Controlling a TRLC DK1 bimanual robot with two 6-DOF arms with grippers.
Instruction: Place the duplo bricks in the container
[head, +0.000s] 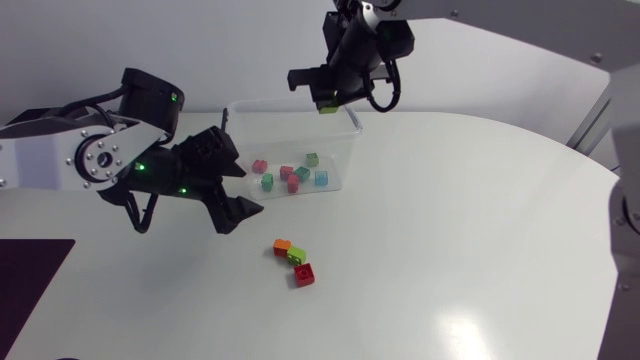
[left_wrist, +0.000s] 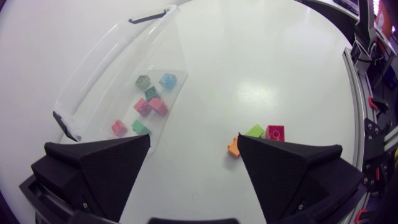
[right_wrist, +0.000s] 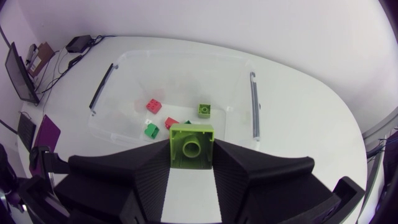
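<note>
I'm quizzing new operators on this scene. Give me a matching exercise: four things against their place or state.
1. lime-green duplo brick
2. orange duplo brick
3. light-blue duplo brick
4. left gripper

A. on the bare white table
B. open, empty
C. inside the clear plastic container
D. clamped in the right gripper

Pairs: 1-D, 2-A, 3-C, 4-B

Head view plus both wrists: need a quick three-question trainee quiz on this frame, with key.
1. True or false: the right gripper is shut on a lime brick.
2. How many bricks lie on the table outside the container? A 1, B 3, C 5.
3. Fill in: the left gripper is ___ (open or shut).
Key: 1 true; 2 B; 3 open.
</note>
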